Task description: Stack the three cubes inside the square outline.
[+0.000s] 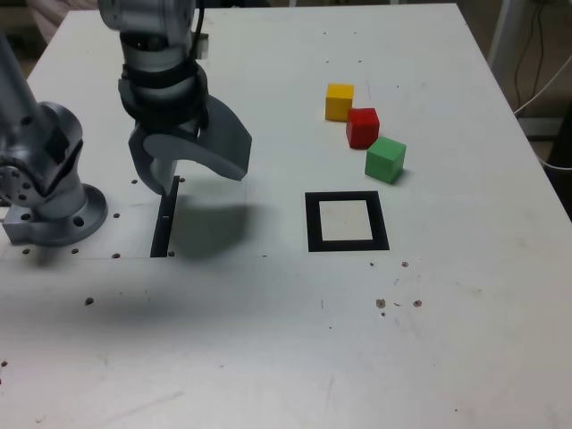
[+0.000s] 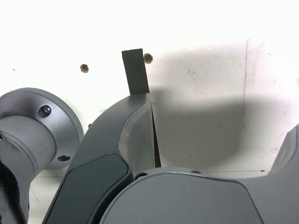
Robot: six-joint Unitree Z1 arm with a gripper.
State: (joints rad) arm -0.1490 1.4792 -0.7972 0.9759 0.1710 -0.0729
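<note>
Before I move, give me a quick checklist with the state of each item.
Gripper open: ok, jaws wide apart.
Gripper empty: ok, nothing between the jaws.
Square outline free of cubes: ok.
Gripper lined up with a cube: not ok, it hangs near the black strip.
Green cube standing apart from red cube for grasping: cannot tell, they sit very close.

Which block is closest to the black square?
The green block is closest to the black square. It sits just above the square's upper right corner in the exterior view; the red and yellow blocks are farther off.
</note>
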